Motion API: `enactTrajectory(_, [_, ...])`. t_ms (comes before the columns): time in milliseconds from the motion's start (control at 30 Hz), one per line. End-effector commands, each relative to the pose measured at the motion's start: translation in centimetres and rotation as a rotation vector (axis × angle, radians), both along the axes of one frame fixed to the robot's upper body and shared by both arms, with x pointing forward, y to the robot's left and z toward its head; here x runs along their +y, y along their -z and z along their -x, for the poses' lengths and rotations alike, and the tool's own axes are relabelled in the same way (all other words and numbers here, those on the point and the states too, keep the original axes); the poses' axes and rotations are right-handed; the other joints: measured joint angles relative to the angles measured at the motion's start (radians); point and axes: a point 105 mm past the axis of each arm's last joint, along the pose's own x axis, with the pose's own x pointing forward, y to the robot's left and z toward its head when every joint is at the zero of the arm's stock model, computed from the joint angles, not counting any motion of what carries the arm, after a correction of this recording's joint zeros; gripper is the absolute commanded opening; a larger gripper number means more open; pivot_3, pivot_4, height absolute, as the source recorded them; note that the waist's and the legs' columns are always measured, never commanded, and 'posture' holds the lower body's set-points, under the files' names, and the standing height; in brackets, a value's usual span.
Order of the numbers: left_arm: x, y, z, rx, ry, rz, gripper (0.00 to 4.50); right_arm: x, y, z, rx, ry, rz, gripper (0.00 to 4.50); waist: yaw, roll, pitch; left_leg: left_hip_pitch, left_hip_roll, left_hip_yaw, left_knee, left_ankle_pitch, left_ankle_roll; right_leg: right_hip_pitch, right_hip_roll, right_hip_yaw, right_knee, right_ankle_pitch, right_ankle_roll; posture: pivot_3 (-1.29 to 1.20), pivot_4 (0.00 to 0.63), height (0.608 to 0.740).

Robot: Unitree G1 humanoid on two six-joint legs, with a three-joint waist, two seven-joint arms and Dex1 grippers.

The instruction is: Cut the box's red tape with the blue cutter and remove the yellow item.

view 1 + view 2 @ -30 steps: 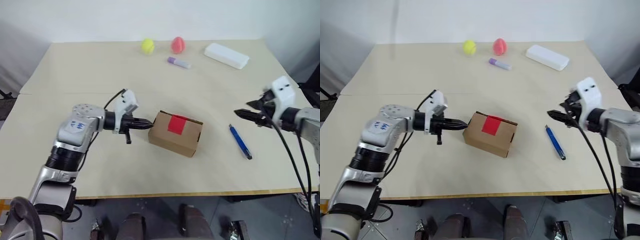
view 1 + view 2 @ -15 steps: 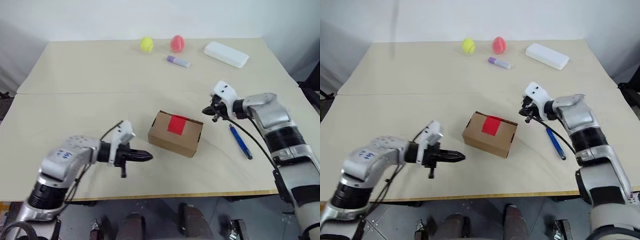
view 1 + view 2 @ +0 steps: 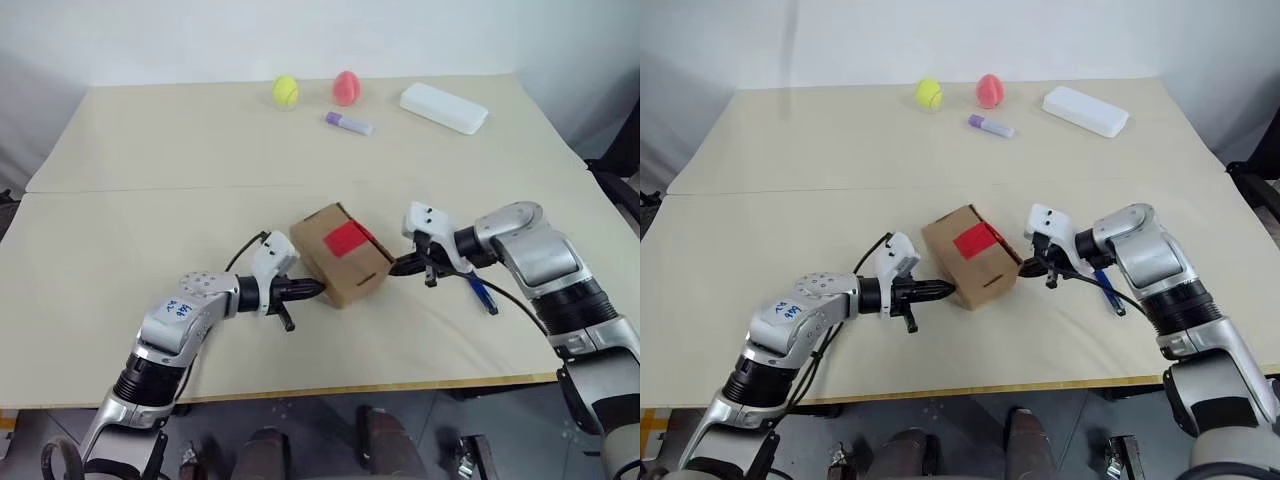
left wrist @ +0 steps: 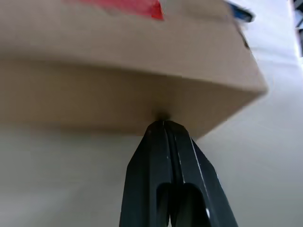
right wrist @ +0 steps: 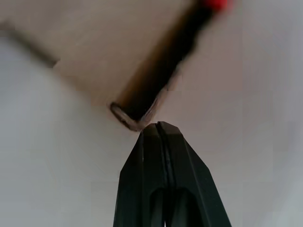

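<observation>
From the head views, my left gripper (image 3: pixel 318 290) has its fingers pressed together, holding nothing, its tip against the near side of the box (image 3: pixel 340 254). My right gripper (image 3: pixel 396 267) is likewise pinched shut and empty, its tip at the box's opposite end, so the box sits between my two hands. The red tape (image 3: pixel 344 240) lies on the box's top face, uncut. The blue cutter (image 3: pixel 481 294) rests on the table (image 3: pixel 150 190) just behind my right wrist, not picked up.

My left wrist view shows the closed fingers (image 4: pixel 165 156) touching the cardboard wall, with the tape beyond.

My right wrist view shows the shut fingers (image 5: pixel 158 156) meeting a flap corner of the box.

I judge I am squaring the box up. Next I must open my right hand and reach back for the cutter. The yellow item is presumably inside.
</observation>
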Motion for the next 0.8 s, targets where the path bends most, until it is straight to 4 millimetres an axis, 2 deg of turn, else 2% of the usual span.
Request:
enactTrajectory(33, [0.8, -1.9, -1.1, -0.08, 0.011, -0.004, 0.0, 2.5, -1.8, 1.9, -0.043, -0.059, -0.077, 0.03, 0.001, 0.0, 0.0, 0.0, 0.0, 0.0, 0.0, 0.0, 0.0, 0.0, 0.0, 0.0, 0.0, 0.0, 0.0, 0.0, 0.15, 0.74])
enactTrajectory(267, [1.4, -2.4, -1.0, -0.079, 0.059, -0.024, 0.0, 4.7, -1.6, 4.7, -0.023, -0.081, -0.132, 0.03, 0.003, 0.0, 0.0, -0.001, 0.0, -0.001, 0.0, 0.0, 0.0, 0.0, 0.0, -0.001, -0.001, 0.0, 0.0, 0.0, 0.15, 0.74])
enactTrajectory(367, [1.5, -2.5, -0.4, -0.062, 0.082, -0.026, 0.0, 5.0, -1.0, 5.2, -0.012, -0.078, -0.129, 0.03, 0.004, 0.0, 0.0, -0.001, 0.0, -0.001, 0.0, 0.0, 0.0, 0.0, 0.0, -0.001, -0.001, 0.0, 0.0, 0.0, 0.15, 0.74])
enactTrajectory(433, [1.6, -2.5, -0.1, -0.055, 0.094, -0.034, 0.0, 4.4, -0.4, 5.2, -0.021, -0.062, -0.091, 0.03, 0.003, 0.0, 0.0, -0.001, 0.0, -0.001, 0.0, 0.0, 0.0, 0.0, 0.0, 0.0, 0.0, 0.0, 0.0, 0.0, 0.15, 0.74])
enactTrajectory(500, [2.0, -2.4, -0.2, -0.056, 0.088, -0.042, 0.0, 3.5, 0.1, 4.8, -0.039, -0.03, -0.041, 0.03, 0.005, 0.0, 0.0, -0.001, 0.0, -0.001, 0.0, 0.0, 0.0, 0.0, 0.0, 0.0, 0.0, 0.0, 0.0, 0.0, 0.15, 0.74])
enactTrajectory(633, [3.0, -2.0, -1.4, -0.08, 0.03, -0.072, 0.0, -0.6, 0.4, 1.7, -0.149, 0.156, 0.104, 0.03, 0.005, 0.0, 0.0, 0.0, 0.0, -0.001, 0.0, 0.0, 0.0, 0.0, 0.0, 0.0, -0.001, 0.0, 0.0, 0.0, 0.15, 0.74])
enactTrajectory(733, [2.9, -2.0, -2.0, -0.102, 0.019, -0.069, 0.0, -1.5, 0.4, 0.4, -0.173, 0.226, 0.106, 0.03, 0.004, 0.0, 0.0, -0.001, 0.0, 0.0, 0.0, 0.0, 0.0, 0.0, 0.0, 0.0, -0.001, 0.0, 0.0, 0.0, 0.15, 0.74])
enactTrajectory(800, [2.6, -2.0, -2.6, -0.123, 0.006, -0.066, 0.0, -1.2, 0.3, -0.4, -0.185, 0.254, 0.082, 0.03, 0.001, 0.0, 0.0, 0.0, 0.0, 0.0, 0.0, 0.0, 0.0, 0.0, 0.0, 0.0, -0.001, 0.0, 0.0, 0.0, 0.15, 0.74])
